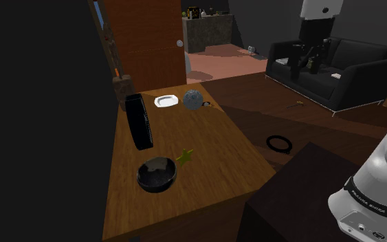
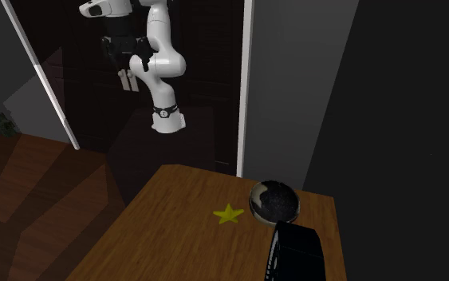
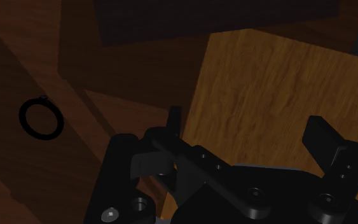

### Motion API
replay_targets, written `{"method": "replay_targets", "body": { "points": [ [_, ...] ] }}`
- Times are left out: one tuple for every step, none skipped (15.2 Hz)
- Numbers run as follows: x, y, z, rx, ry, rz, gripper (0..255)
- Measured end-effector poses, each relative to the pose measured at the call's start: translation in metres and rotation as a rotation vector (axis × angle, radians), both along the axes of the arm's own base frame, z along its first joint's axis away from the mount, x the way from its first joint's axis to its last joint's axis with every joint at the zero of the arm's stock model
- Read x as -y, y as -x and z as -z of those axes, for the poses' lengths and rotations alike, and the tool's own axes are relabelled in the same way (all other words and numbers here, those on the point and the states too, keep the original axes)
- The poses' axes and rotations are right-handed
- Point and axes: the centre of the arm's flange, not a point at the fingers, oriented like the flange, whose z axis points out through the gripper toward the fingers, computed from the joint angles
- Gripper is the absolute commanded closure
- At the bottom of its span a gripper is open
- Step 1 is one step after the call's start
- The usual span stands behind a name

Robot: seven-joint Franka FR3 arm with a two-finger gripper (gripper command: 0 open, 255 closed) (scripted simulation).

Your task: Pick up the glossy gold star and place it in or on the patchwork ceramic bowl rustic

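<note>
A wooden table (image 1: 212, 141) bears a dark bowl (image 1: 157, 174); well away from the bowl the gripper (image 3: 247, 130) hangs, fingers spread wide, empty. Just beside the bowl lies the flat gold star (image 1: 185, 156): likely light, stiff, slippery; pinch across opposite notches

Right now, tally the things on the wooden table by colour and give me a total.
Dark: 3, the tall black slab, the dark mottled bowl and a small thing beside the grey lump.
White: 1, a small square dish.
Grey: 1, a rough round lump.
Yellow-gold: 1, the flat star.
Total: 6.
</note>
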Motion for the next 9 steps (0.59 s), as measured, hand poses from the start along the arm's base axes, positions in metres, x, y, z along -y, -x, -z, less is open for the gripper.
{"method": "replay_targets", "body": {
  "points": [
    [0.0, 0.0, 0.0, 0.0, 0.0, 0.0, 0],
    [-0.004, -0.002, 0.003, -0.002, -0.001, 0.006, 0],
    [-0.01, -0.009, 0.009, -0.005, -0.002, 0.016, 0],
    [-0.017, -0.017, 0.014, -0.009, -0.004, 0.028, 0],
    [-0.026, -0.023, 0.022, -0.013, -0.005, 0.041, 0],
    [-0.033, -0.029, 0.03, -0.017, -0.007, 0.055, 0],
    [-0.043, -0.035, 0.041, -0.022, -0.008, 0.068, 0],
    [-0.049, -0.041, 0.048, -0.025, -0.01, 0.083, 0],
    [-0.058, -0.045, 0.054, -0.029, -0.012, 0.097, 0]
  ]
}}
